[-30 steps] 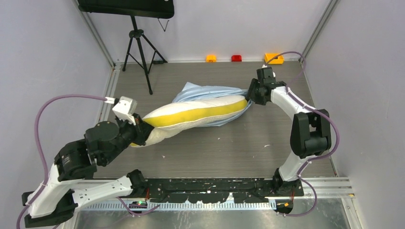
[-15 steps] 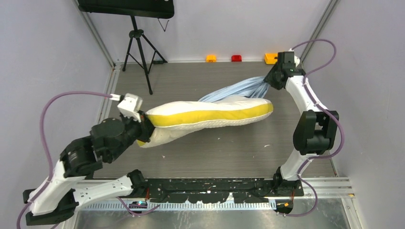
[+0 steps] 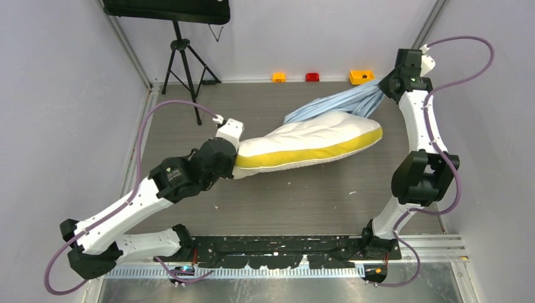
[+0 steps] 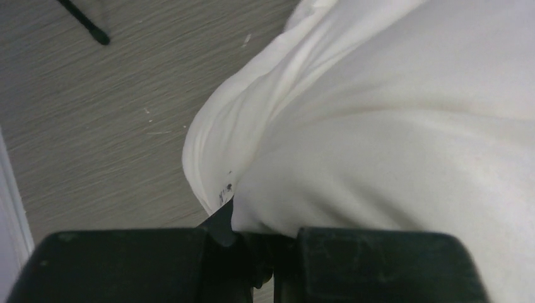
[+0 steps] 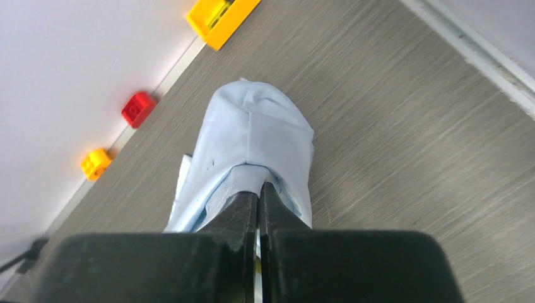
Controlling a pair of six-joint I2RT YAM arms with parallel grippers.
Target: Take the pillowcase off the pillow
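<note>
While my left end effector [image 3: 233,159] clamps one corner of the pillow [image 3: 309,140] over the desk [image 3: 296,196], I see my right end effector [image 3: 386,85] pinching the bunched pillowcase [image 3: 334,104], stretched beside its far edge.

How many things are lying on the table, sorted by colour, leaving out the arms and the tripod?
White with yellow band: 1, pillow
Light blue: 1, pillowcase
Red: 1, red block
Yellow-orange: 2, small block, larger block
Total: 5
</note>
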